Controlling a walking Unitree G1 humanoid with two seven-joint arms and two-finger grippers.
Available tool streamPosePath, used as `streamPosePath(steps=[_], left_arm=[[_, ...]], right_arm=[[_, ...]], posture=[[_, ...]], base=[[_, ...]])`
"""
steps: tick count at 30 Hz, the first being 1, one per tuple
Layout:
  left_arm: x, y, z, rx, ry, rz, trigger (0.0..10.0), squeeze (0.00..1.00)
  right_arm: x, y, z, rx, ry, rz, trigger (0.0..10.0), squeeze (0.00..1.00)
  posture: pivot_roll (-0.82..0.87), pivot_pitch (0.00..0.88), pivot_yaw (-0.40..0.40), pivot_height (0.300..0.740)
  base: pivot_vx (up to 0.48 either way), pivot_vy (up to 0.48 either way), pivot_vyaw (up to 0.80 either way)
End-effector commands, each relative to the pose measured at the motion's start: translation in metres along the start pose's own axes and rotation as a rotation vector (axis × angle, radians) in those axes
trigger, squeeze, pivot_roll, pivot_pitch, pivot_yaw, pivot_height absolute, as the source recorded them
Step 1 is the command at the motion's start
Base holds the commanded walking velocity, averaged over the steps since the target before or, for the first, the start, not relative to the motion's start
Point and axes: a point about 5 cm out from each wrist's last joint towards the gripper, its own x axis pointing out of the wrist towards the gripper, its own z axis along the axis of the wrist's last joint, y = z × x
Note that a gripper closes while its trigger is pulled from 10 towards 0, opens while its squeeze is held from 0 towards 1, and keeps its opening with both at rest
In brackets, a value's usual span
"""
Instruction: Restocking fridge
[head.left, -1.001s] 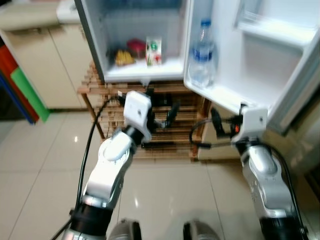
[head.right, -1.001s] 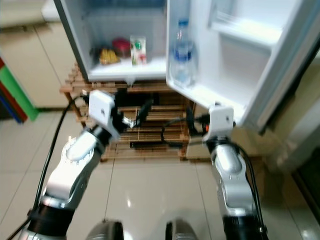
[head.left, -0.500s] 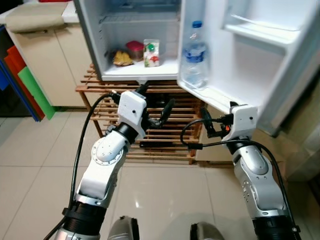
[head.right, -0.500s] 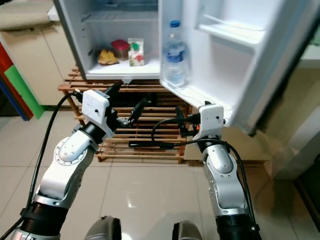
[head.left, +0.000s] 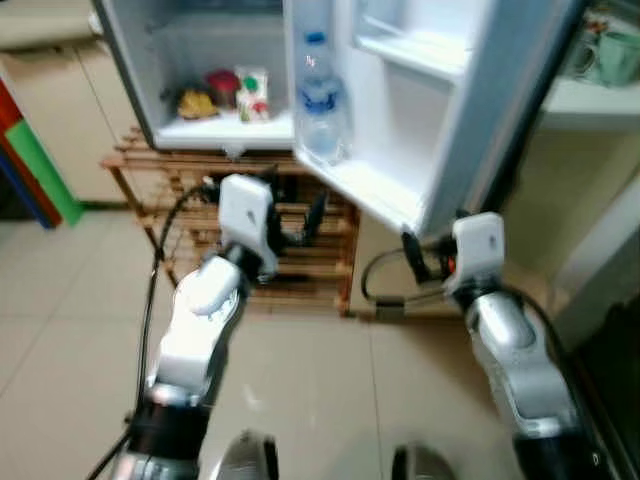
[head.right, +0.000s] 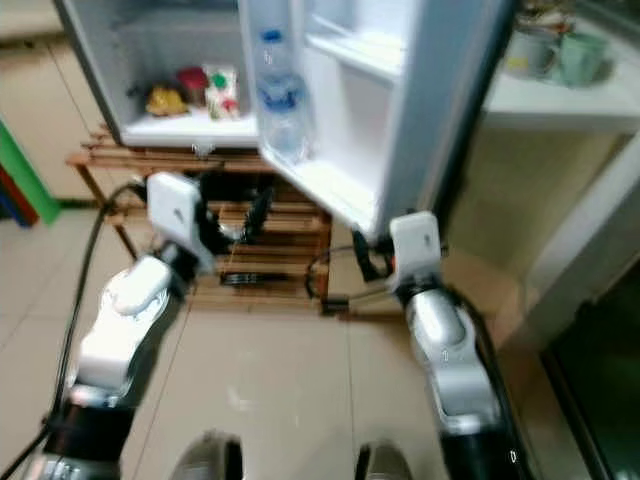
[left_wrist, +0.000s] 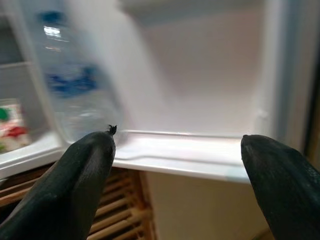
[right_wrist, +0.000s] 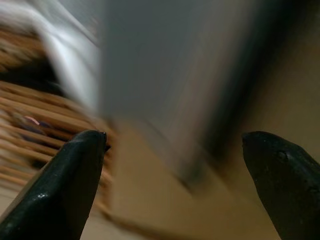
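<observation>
Nearest the camera, the tiled floor (head.left: 330, 400) lies under the robot's two silver arms, both raised before the fridge. The left gripper (left_wrist: 177, 150) hangs in front of the wooden slatted rack (head.left: 310, 255) beneath the fridge; its jaws stand wide apart and released, with nothing between them. The right gripper (right_wrist: 172, 165) is held low, below the outer edge of the open fridge door (head.left: 420, 120); its jaws are likewise spread and empty, though that wrist view is heavily blurred.

Farther on, the door swings out toward the robot. A clear water bottle (head.left: 318, 100) with a blue cap and blue label stands upright in the lowest door shelf (left_wrist: 190, 155). Behind it, inside the fridge (head.left: 190, 70), a yellow item (head.left: 195, 102), a red-lidded container (head.left: 222, 85) and a small carton (head.left: 252, 95) sit together on the bottom shelf. To the right, a pale tabletop (head.right: 560, 95) carries green cups (head.right: 565, 55).
</observation>
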Motion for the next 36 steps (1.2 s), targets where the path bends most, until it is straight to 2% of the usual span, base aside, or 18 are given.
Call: streamPosePath(steps=[1, 2, 3, 6, 8, 10, 13, 15, 17, 22, 26, 29, 33, 34, 35, 36], left_arm=[[-0.004, 0.015, -0.024, 0.075, 0.156, 0.038, 10.0, 0.0], [-0.006, 0.022, -0.041, 0.093, 0.269, 0.064, 10.0, 0.0], [-0.007, 0.027, -0.051, 0.101, 0.341, 0.085, 10.0, 0.0], [-0.012, 0.043, -0.073, 0.054, 0.465, 0.17, 10.0, 0.0], [-0.015, 0.049, -0.085, 0.056, 0.521, 0.191, 10.0, 0.0], [-0.014, 0.048, -0.09, 0.075, 0.544, 0.174, 10.0, 0.0], [-0.013, 0.046, -0.092, 0.097, 0.551, 0.155, 10.0, 0.0], [-0.016, 0.045, -0.096, 0.15, 0.561, 0.094, 10.0, 0.0], [-0.019, 0.052, -0.099, 0.194, 0.582, 0.106, 10.0, 0.0], [-0.022, 0.06, -0.102, 0.174, 0.606, 0.139, 10.0, 0.0], [-0.022, 0.055, -0.106, 0.165, 0.618, 0.104, 10.0, 0.0], [-0.023, 0.047, -0.114, 0.167, 0.645, 0.053, 10.0, 0.0], [-0.03, 0.037, -0.126, 0.165, 0.713, -0.021, 10.0, 0.0], [-0.03, 0.037, -0.126, 0.165, 0.713, -0.021, 10.0, 0.0], [-0.03, 0.036, -0.127, 0.165, 0.714, -0.031, 10.0, 0.0], [-0.031, 0.034, -0.128, 0.166, 0.725, -0.057, 10.0, 0.0]], right_arm=[[-0.001, -0.002, -0.01, 0.002, 0.059, -0.049, 10.0, 0.0], [0.0, -0.012, -0.014, -0.009, 0.081, -0.115, 10.0, 0.0], [0.001, -0.019, -0.016, -0.016, 0.091, -0.158, 10.0, 0.0], [0.012, -0.039, -0.005, -0.032, 0.057, -0.277, 10.0, 0.0], [0.029, -0.051, 0.007, -0.056, 0.018, -0.314, 10.0, 0.0], [0.046, -0.057, 0.017, -0.06, -0.001, -0.324, 10.0, 0.0], [0.057, -0.06, 0.025, -0.094, -0.013, -0.332, 10.0, 0.0], [0.076, -0.073, 0.052, -0.173, -0.055, -0.359, 10.0, 0.0], [0.081, -0.079, 0.063, -0.2, -0.068, -0.387, 10.0, 0.0], [0.085, -0.083, 0.074, -0.209, -0.088, -0.403, 10.0, 0.0], [0.09, -0.075, 0.073, -0.171, -0.072, -0.34, 10.0, 0.0], [0.092, -0.064, 0.067, -0.118, -0.074, -0.264, 10.0, 0.0], [0.097, -0.022, 0.065, 0.178, -0.081, -0.02, 10.0, 0.0], [0.097, -0.022, 0.065, 0.178, -0.081, -0.02, 10.0, 0.0], [0.098, -0.011, 0.071, 0.212, -0.102, 0.039, 10.0, 0.0], [0.095, 0.008, 0.084, 0.277, -0.152, 0.142, 10.0, 0.0]], posture=[[-0.08, 0.0, 0.039, 0.671], [-0.08, 0.0, 0.036, 0.671], [-0.08, 0.0, 0.036, 0.671], [-0.08, 0.0, 0.036, 0.671], [-0.07, 0.0, 0.029, 0.671], [-0.05, 0.0, 0.018, 0.671], [-0.02, 0.0, 0.004, 0.671], [0.01, 0.0, -0.025, 0.671], [0.02, 0.0, -0.033, 0.671], [0.02, 0.0, -0.04, 0.671], [0.01, 0.0, -0.032, 0.671], [-0.01, 0.0, -0.019, 0.671], [-0.06, 0.0, 0.014, 0.671], [-0.06, 0.0, 0.014, 0.671], [-0.07, 0.0, 0.02, 0.671], [-0.07, 0.0, 0.024, 0.671]], base=[[0.0, 0.0, 0.0], [0.0, 0.0, 0.0], [0.0, 0.0, 0.0], [0.0, 0.0, 0.0], [0.0, 0.0, 0.0], [0.0, 0.0, 0.0], [0.0, 0.0, 0.0], [0.0, 0.0, 0.0], [0.0, 0.0, 0.0], [0.0, 0.0, 0.0], [0.0, 0.0, 0.0], [0.0, 0.0, 0.0], [0.0, 0.0, 0.0], [0.0, 0.0, 0.0], [0.0, 0.0, 0.0], [0.0, 0.0, 0.0]])
